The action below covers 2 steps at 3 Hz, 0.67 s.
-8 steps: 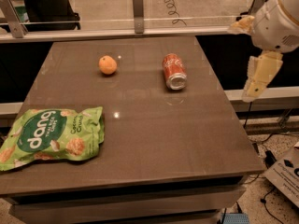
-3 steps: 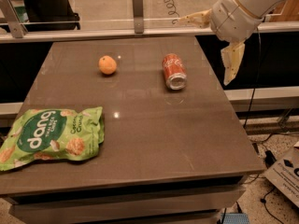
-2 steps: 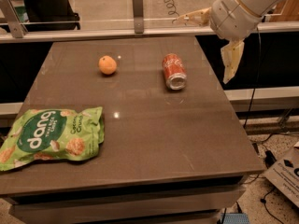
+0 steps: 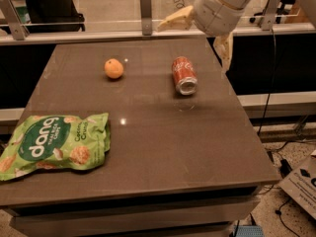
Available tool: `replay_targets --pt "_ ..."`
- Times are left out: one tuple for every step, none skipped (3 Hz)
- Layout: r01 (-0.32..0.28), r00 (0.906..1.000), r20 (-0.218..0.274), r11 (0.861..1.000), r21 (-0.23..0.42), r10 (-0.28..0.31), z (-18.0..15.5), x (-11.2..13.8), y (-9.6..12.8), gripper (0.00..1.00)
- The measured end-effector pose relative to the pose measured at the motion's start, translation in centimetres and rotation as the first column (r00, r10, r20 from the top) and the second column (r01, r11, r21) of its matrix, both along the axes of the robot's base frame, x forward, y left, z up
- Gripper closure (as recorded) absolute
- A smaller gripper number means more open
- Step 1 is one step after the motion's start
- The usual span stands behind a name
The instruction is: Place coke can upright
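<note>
my gripper (image 4: 194,47) hangs above the far right edge of the table (image 4: 163,147), fingers spread wide, holding nothing. the can (image 4: 184,75) lies on its side (silver end toward the camera) just below the gap, apart from both fingers, right of the orange (image 4: 114,68).

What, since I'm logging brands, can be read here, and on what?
"dang": white, on the green snack bag.
The bag's smaller print: too blurred to read.
On the coke can: white script, too blurred to read.
The gripper, open above the far right edge of the table: no text.
</note>
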State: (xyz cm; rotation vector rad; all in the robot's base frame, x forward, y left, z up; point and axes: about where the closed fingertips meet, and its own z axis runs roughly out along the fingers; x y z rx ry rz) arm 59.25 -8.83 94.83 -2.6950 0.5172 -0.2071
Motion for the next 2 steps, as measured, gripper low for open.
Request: replay_targets --pt "-0.171 0.9811 0.078 0.982 -0.083 0.177 -0.8 2.3 0.9 0.0" --pt "-0.297 0.9343 0.148 0.938 -0.178 0.324 -1.2 4.9 0.8 0.0"
